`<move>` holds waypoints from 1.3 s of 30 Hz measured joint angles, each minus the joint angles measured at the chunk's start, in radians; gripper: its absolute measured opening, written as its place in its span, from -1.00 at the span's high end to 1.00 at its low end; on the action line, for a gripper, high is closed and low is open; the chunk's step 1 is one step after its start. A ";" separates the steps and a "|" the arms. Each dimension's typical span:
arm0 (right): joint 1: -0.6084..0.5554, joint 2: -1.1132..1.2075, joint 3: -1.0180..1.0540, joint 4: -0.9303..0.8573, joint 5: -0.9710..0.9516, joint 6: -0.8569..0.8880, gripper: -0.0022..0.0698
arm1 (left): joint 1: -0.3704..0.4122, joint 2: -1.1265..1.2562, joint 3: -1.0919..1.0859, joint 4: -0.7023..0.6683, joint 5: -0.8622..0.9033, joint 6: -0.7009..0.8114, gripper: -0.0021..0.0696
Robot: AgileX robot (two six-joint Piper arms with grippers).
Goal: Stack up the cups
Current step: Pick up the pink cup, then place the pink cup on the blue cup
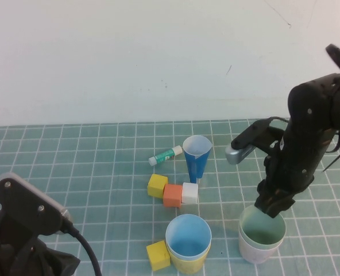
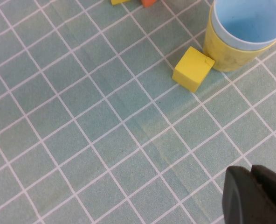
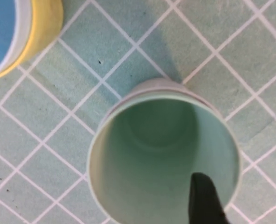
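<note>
Left gripper, closed, lies nearest, left of the light blue cup nested in the yellow cup. Right gripper, spread, straddles the rim of the green cup, nested in the pink cup, right of the light blue cup.

Left wrist: a yellow cube touches the yellow cup.

Right wrist: one fingertip is inside the green cup.

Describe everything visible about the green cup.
The green cup is short, wide, tapered, plastic-looking, upright and nested in the pink cup on the mat's near right. The right claw is at its far rim, one finger inside. The left claw is apart, near left.
</note>
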 joint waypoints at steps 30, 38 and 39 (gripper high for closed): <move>0.020 -0.168 -0.097 0.030 0.147 -0.104 0.77 | 0.000 0.000 0.000 0.000 -0.013 -0.006 0.95; 0.179 -0.130 -0.192 0.080 0.117 -0.152 0.77 | 0.000 0.000 0.000 0.000 -0.020 -0.008 0.95; 0.192 -0.105 -0.202 0.080 0.108 -0.155 0.77 | 0.000 0.000 0.000 0.000 -0.020 -0.008 0.95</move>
